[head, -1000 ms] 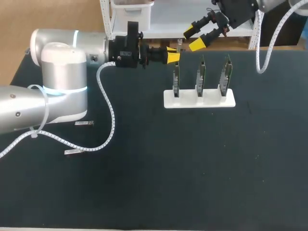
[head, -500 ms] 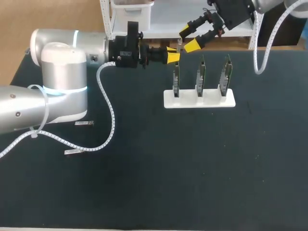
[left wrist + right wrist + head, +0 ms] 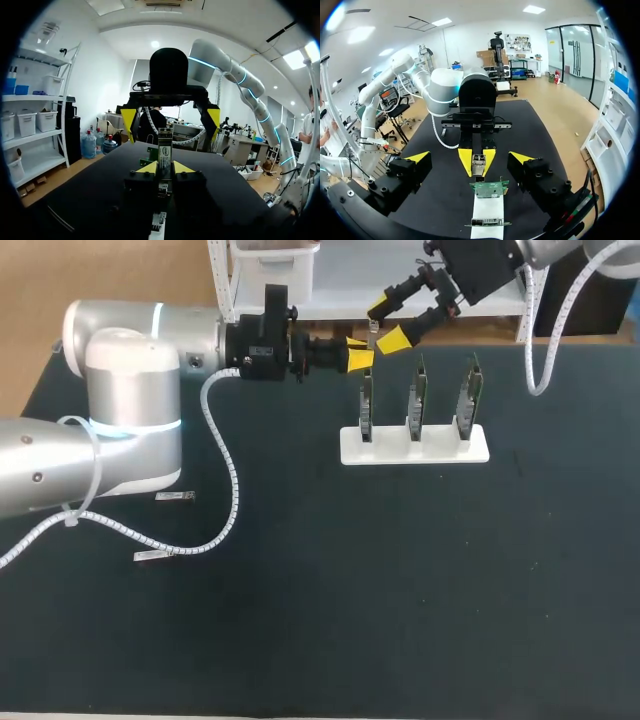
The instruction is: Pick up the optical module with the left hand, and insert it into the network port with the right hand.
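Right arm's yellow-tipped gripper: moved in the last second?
Yes. The right gripper has shifted toward the robot's left, relative to the white stand of upright circuit boards, closing on the left gripper.

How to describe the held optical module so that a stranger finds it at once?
On the black table, look above the left end of the white stand of upright cards. There the left gripper is shut on the optical module, a small metal bar. Unlike the two similar pieces lying flat beside the left arm, it is off the table.
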